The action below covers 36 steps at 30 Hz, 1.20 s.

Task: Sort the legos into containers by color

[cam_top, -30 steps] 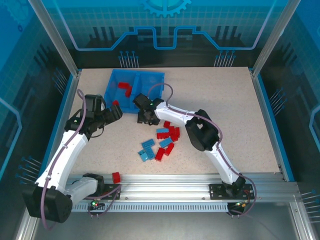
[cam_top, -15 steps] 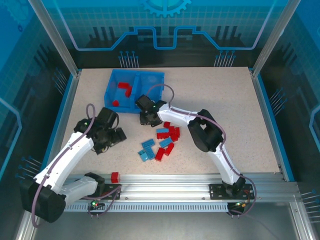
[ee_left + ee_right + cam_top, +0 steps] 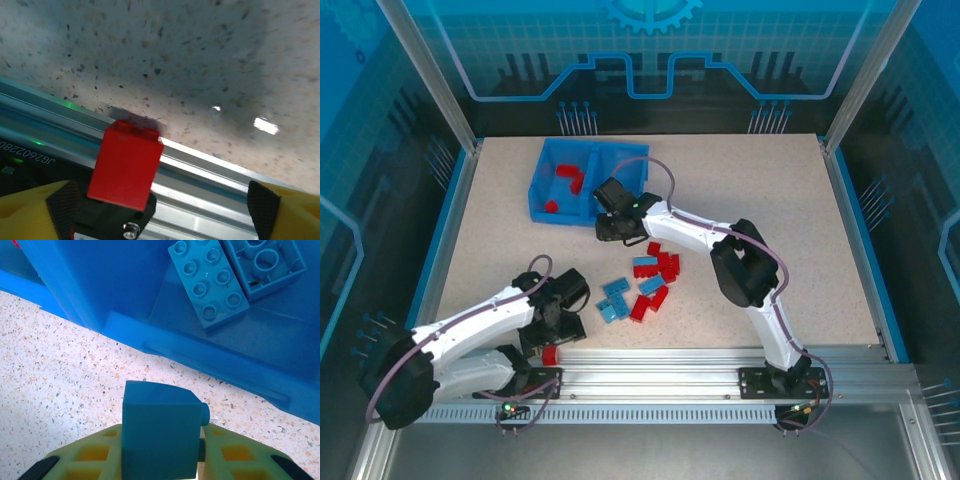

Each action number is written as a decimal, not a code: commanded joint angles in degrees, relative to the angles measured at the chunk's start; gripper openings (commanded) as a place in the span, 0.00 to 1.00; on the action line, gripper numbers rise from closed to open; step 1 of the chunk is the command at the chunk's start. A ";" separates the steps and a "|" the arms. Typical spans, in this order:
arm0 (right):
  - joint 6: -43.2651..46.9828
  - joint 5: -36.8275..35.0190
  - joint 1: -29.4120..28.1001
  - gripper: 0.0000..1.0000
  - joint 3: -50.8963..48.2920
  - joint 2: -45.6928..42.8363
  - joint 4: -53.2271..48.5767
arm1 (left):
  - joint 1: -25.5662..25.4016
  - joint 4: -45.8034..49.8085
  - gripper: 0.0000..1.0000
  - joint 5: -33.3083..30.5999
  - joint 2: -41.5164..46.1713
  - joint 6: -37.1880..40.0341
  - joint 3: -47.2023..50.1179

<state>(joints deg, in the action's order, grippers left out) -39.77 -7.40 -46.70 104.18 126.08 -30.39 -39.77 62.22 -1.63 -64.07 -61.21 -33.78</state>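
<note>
Overhead view: a blue two-compartment tray (image 3: 625, 152) sits at the upper left of the speckled counter (image 3: 770, 220). The right gripper (image 3: 160, 456) clamps a light blue brick (image 3: 159, 430) just outside the tray's near wall. At the lower left, the left gripper (image 3: 161, 206) hangs wide open over a red brick (image 3: 127, 167) at the metal rail (image 3: 210, 175). Loose red and blue bricks (image 3: 645, 285) lie mid-frame.
</note>
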 commanded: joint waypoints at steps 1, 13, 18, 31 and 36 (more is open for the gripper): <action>1.36 1.27 0.43 0.22 0.29 -2.60 -0.87 | -0.58 0.59 0.85 0.83 -3.00 -2.68 2.75; 1.60 2.16 0.48 0.22 -0.85 -7.17 -2.05 | -1.01 -3.68 0.47 0.98 -8.67 -4.25 3.35; 2.18 2.69 0.83 0.22 -2.28 -9.47 -1.85 | -0.94 -2.51 0.33 0.52 -9.51 -4.29 2.08; 3.78 1.43 3.38 0.22 -3.82 -15.43 -0.38 | 15.52 3.23 0.28 -12.54 -0.82 10.59 -28.39; 6.05 -0.84 5.78 0.21 1.06 -12.53 -1.23 | 28.41 -12.24 0.28 -12.88 -10.22 16.63 -36.12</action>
<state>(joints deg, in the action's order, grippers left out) -36.10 -5.91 -42.44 101.75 112.95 -31.73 -15.51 59.27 -12.82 -68.86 -50.72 -66.76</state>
